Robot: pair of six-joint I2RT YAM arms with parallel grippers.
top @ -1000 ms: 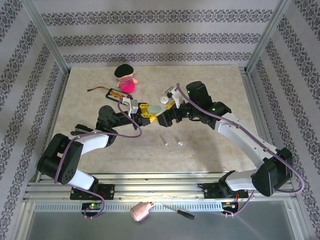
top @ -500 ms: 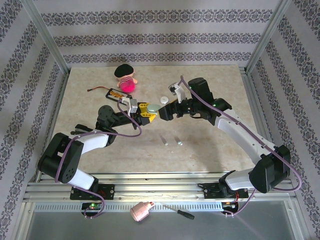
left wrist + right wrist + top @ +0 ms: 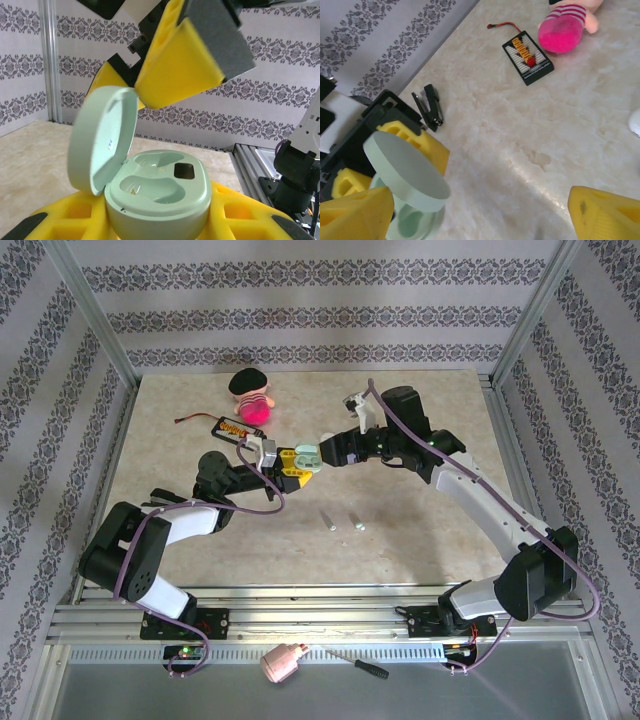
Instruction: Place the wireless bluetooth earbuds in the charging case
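The task is barely under way. The charging case (image 3: 155,195) has its lid swung up and both wells empty, and is clamped at its base in the left gripper (image 3: 292,466). The right gripper (image 3: 328,447) hovers just beside the lid, jaws spread wide with nothing between them. Both earbuds (image 3: 327,520) lie loose on the table (image 3: 420,530), apart from the case — in the top view, about five o'clock from the left gripper and six o'clock from the right.

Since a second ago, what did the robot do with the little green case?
The lid of the case flipped open and now stands up. The open right gripper pulled back a bit, toward the far side. The left gripper kept hold of the case in about the same spot. The two earbuds and the doll stayed put.
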